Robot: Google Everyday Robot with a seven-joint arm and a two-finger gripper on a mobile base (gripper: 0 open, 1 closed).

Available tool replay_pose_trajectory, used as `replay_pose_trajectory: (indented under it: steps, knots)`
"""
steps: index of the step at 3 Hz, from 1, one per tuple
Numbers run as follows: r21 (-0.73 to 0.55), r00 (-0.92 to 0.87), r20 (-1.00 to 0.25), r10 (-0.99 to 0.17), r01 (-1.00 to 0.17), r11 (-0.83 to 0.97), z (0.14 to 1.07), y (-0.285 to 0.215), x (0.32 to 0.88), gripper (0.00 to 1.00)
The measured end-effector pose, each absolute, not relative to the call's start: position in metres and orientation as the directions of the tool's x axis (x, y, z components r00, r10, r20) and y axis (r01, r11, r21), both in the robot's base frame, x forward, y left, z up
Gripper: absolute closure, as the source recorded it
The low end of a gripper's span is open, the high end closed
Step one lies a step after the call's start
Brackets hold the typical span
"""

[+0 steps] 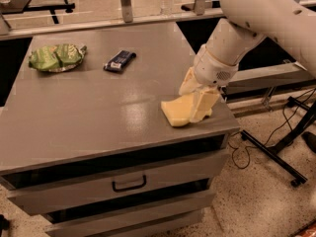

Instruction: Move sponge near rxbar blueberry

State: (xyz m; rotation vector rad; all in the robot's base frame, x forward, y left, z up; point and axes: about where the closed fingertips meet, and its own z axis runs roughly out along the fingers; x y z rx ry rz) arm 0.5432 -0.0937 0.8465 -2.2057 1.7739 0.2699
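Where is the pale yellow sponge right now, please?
In the camera view, the pale yellow sponge lies at the grey table's front right corner, the end effector at its right end, far from the dark navy snack bar.

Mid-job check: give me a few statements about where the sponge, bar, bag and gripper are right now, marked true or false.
1. The sponge lies near the table's front right corner. True.
2. The rxbar blueberry touches the sponge. False: it lies well apart, toward the back.
3. The gripper is at the sponge's right end. True.
4. The green bag lies right of the bar in the picture. False: it lies left of it.
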Motion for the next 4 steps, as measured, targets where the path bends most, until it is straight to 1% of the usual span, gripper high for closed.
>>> replay_pose_trajectory:
  steps: [1, 2, 3, 4]
  knots:
    - [-0.089, 0.218, -0.358, -0.908, -0.976, -0.199, 0.839, -0.092, 0.548, 0.72]
    - [-0.090, 0.227, -0.401, -0.888, -0.974, -0.209, 0.851, -0.084, 0.551, 0.95]
    - [-0.154, 0.213, -0.436, -0.874, -0.975, -0.161, 0.897, -0.067, 0.579, 1.00]
    - [-0.194, 0.182, -0.440, -0.879, -0.975, -0.105, 0.925, -0.044, 0.612, 1.00]
